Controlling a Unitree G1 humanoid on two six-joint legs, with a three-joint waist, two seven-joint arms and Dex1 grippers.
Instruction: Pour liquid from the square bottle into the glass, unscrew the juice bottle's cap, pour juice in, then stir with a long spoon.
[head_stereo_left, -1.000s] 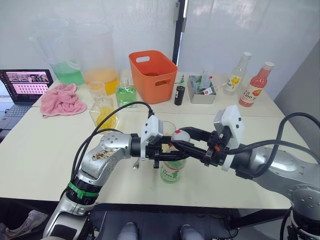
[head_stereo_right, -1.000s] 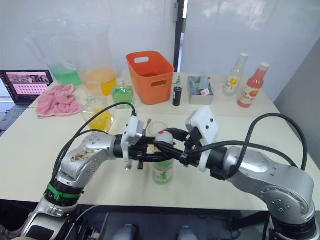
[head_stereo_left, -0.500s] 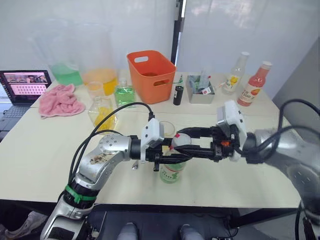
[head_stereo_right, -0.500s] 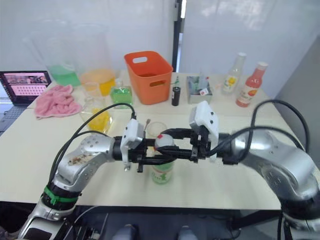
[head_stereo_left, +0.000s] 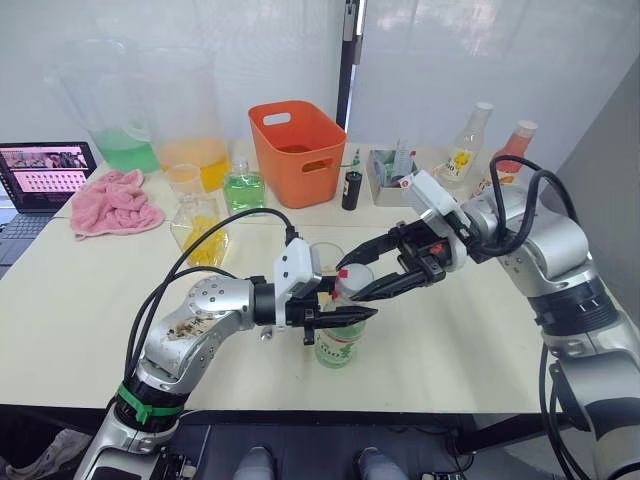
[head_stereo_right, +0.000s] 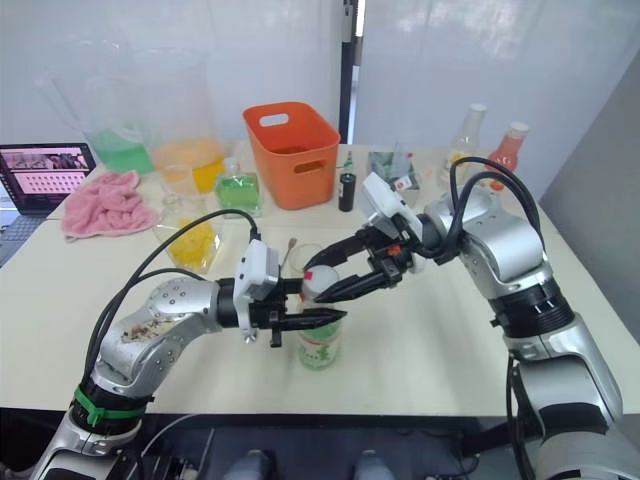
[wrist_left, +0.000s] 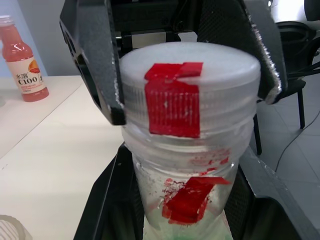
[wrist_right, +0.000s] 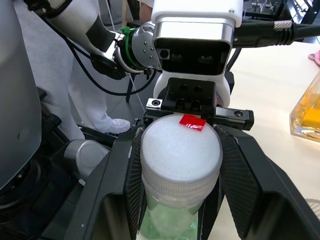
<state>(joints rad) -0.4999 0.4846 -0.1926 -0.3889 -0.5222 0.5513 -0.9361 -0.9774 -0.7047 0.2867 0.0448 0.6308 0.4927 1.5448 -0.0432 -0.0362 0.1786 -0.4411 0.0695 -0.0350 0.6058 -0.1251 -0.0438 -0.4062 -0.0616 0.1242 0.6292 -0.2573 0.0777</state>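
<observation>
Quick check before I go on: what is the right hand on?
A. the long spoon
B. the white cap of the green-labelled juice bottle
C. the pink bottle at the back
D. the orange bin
B: the right hand has its fingers on either side of the cap while the left hand grips the juice bottle below it.

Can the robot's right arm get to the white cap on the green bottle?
Yes, it looks so: the right gripper has its fingers at either side of the cap, while the left gripper holds the juice bottle just below.
</observation>
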